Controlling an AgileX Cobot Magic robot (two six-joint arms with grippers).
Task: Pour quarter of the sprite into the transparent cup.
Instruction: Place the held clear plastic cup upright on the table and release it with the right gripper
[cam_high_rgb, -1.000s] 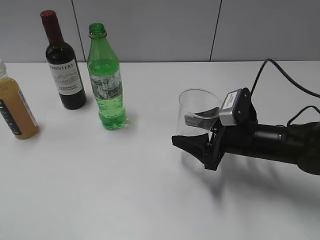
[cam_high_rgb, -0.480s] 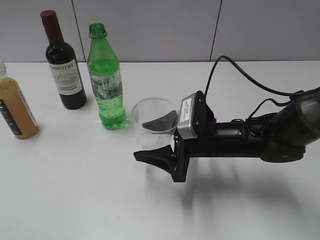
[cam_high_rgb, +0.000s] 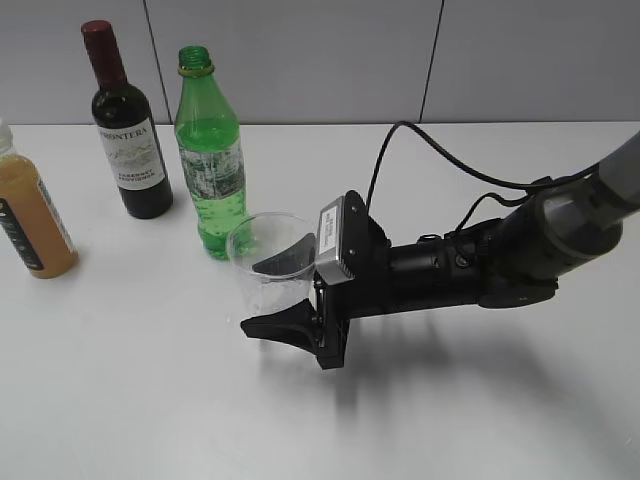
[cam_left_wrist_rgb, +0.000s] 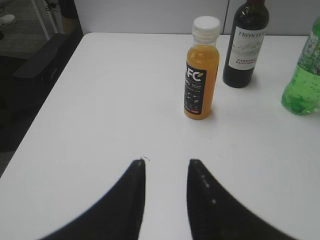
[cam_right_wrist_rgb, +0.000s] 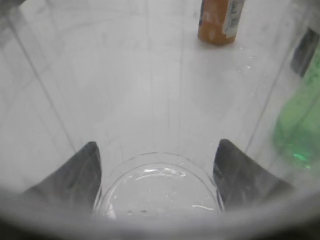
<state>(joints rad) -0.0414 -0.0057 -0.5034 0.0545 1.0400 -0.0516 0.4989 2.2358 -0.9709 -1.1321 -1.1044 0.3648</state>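
Right tool (cam_high_rgb: 282, 296) grasping transparent cup (cam_high_rgb: 268, 262) beside sprite (cam_high_rgb: 211, 160), left tool (cam_left_wrist_rgb: 166, 172) released, table (cam_high_rgb: 150, 400) bare in front.

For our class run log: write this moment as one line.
right gripper: shut on transparent cup | cup: empty, beside sprite | sprite: upright, uncapped | left gripper: open, empty

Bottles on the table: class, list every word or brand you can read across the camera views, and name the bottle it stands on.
"FRONTERA" on the white label of the dark wine bottle; "CABERNET SAUVIGNON" in smaller letters beneath.
"NFC" in white on the black label of the orange juice bottle; its finer print is illegible.
The sprite has a pale, worn label: nothing legible.
The sticker on the right gripper's camera housing is too blurred to read.
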